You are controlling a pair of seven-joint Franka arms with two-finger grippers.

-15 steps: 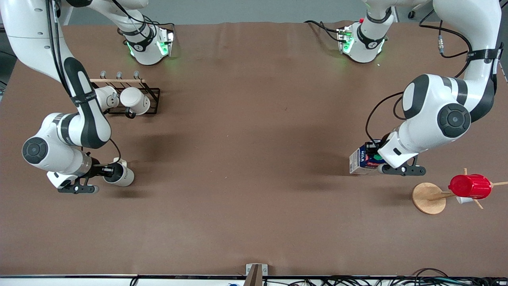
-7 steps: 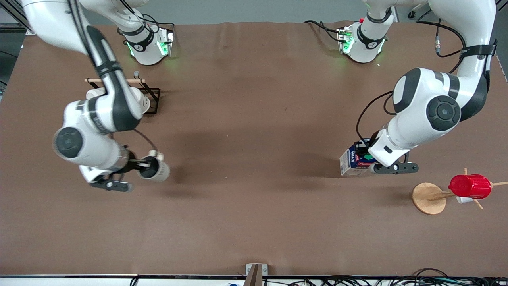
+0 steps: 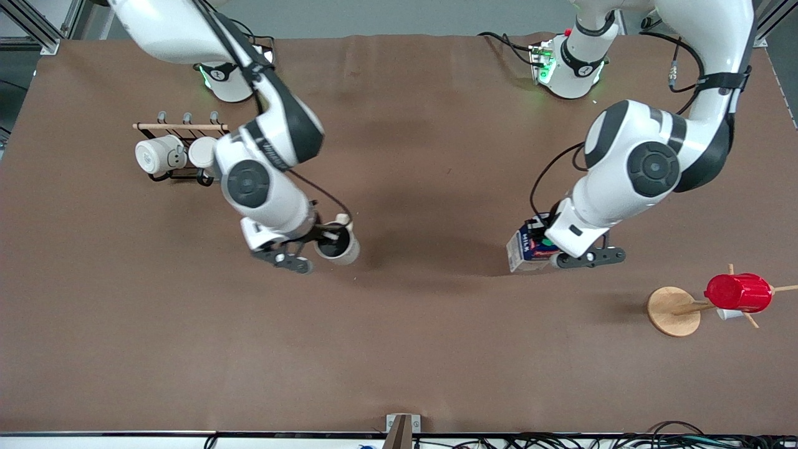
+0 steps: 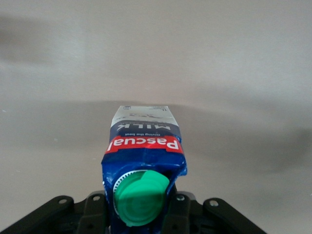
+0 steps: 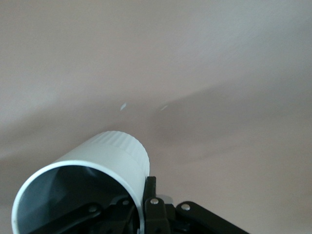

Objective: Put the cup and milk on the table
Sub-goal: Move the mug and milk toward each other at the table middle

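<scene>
The right gripper (image 3: 324, 240) is pinching the wall of the cream-white mug with a grey inside (image 3: 337, 247), carrying it mouth-up over the middle of the brown cloth table (image 3: 399, 349). The left gripper (image 3: 541, 244) is clamping the dark-blue, green-capped milk carton (image 3: 522, 249) upright over the table, toward the left arm's end.

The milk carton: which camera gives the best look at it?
The left wrist view: the milk carton fills its middle, green cap, red band and MILK lettering plain, clamped in the left gripper. The front view shows only a corner past the arm, over the table. The right wrist view misses it.
</scene>
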